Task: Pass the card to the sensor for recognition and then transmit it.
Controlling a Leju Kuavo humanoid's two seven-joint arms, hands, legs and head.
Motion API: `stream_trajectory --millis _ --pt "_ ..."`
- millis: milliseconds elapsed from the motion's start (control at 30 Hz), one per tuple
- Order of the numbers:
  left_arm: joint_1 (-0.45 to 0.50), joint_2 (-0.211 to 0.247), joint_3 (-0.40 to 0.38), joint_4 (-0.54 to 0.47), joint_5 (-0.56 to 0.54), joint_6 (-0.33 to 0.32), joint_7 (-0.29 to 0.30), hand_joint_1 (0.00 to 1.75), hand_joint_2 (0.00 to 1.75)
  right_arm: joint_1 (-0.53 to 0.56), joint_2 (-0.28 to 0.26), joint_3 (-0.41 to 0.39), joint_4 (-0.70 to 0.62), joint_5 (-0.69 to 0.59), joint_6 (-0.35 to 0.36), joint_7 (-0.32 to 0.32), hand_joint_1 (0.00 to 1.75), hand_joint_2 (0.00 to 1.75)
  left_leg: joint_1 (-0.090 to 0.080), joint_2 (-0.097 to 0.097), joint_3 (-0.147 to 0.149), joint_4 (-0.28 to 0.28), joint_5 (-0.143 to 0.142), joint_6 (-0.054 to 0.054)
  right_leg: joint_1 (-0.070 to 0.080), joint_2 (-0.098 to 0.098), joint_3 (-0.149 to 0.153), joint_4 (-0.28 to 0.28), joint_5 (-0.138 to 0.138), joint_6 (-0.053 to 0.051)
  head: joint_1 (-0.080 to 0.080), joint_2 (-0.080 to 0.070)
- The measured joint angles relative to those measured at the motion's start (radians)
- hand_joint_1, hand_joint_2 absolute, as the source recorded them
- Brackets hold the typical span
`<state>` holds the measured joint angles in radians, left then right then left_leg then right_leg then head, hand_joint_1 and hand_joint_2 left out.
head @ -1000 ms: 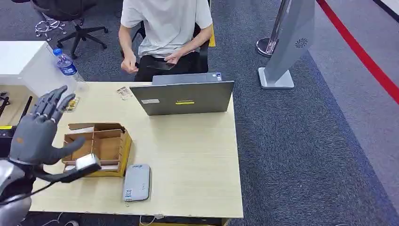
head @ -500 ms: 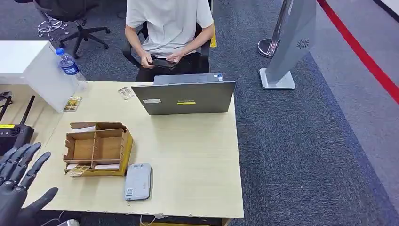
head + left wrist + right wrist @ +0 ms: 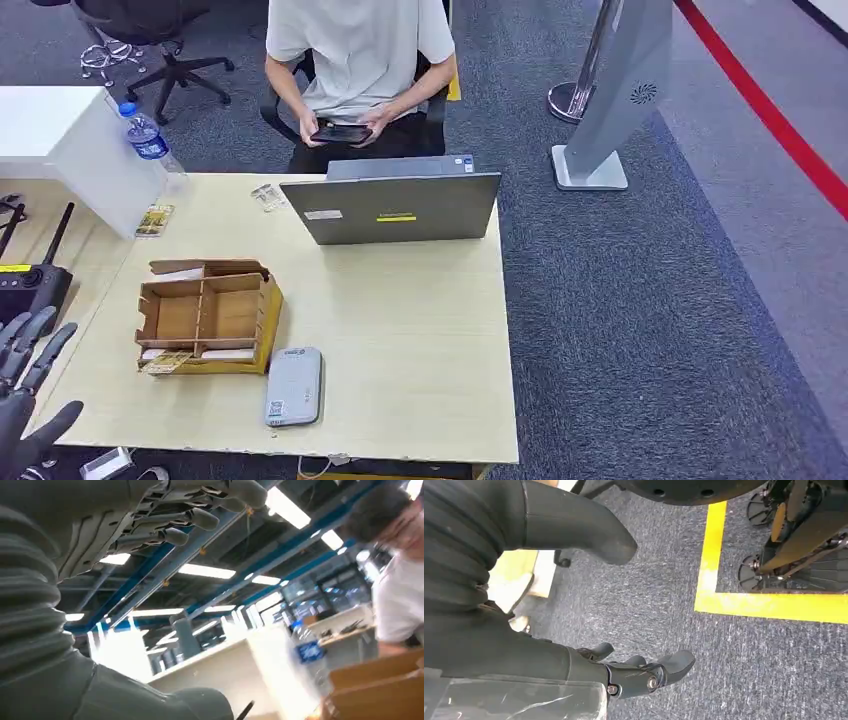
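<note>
Head view: left hand [image 3: 25,390] off the table [image 3: 400,330] edge at 7 o'clock, released, fingers spread, grasping nothing. Cardboard box [image 3: 262,318] at 9 o'clock on the table, split into 2 square compartments and a narrow front slot. In that slot, a yellowish card [image 3: 168,362] lying flat, corner poking out, beside a white card [image 3: 225,353]. Grey sensor [image 3: 293,386] just beside the box at 5 o'clock. Laptop [image 3: 400,208] at 12 o'clock, with a seated person [image 3: 355,60] behind it.

Probably light, thin, stiff and slick; hard to lift from flat, so best pinched by the protruding corner or a long edge, flat faces kept uncovered for the sensor.

Left wrist view: left hand splayed against ceiling lights, nothing in it; box wall and a blurred water bottle [image 3: 307,650] nearby.

Right wrist view: right hand [image 3: 644,672] hanging over grey carpet beside yellow floor tape [image 3: 764,605], loosely uncurled, holding nothing.
</note>
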<state>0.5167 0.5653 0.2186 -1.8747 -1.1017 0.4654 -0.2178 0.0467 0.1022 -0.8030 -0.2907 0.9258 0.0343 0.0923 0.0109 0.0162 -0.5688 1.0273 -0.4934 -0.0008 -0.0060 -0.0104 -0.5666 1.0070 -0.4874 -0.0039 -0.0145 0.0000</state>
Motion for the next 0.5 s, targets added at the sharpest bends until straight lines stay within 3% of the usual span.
stream_trajectory --millis 233,500 --pt "-0.101 -0.031 -0.063 0.134 -0.040 -0.005 0.008 0.00 1.75 -0.006 0.000 -0.011 0.000 0.032 0.008 0.000 0.00 1.75 0.000 -0.001 0.001 0.000 0.000 0.000 0.000 -0.001 0.000 0.000 0.000 0.000 0.000 0.000" --pt "-0.256 -0.069 -0.212 0.262 -0.086 -0.016 0.034 0.00 1.75 -0.014 0.000 -0.013 0.000 0.054 0.009 -0.002 0.00 1.75 0.000 -0.002 0.001 0.001 0.001 0.000 0.000 -0.002 0.001 0.000 0.000 0.000 0.000 0.000"
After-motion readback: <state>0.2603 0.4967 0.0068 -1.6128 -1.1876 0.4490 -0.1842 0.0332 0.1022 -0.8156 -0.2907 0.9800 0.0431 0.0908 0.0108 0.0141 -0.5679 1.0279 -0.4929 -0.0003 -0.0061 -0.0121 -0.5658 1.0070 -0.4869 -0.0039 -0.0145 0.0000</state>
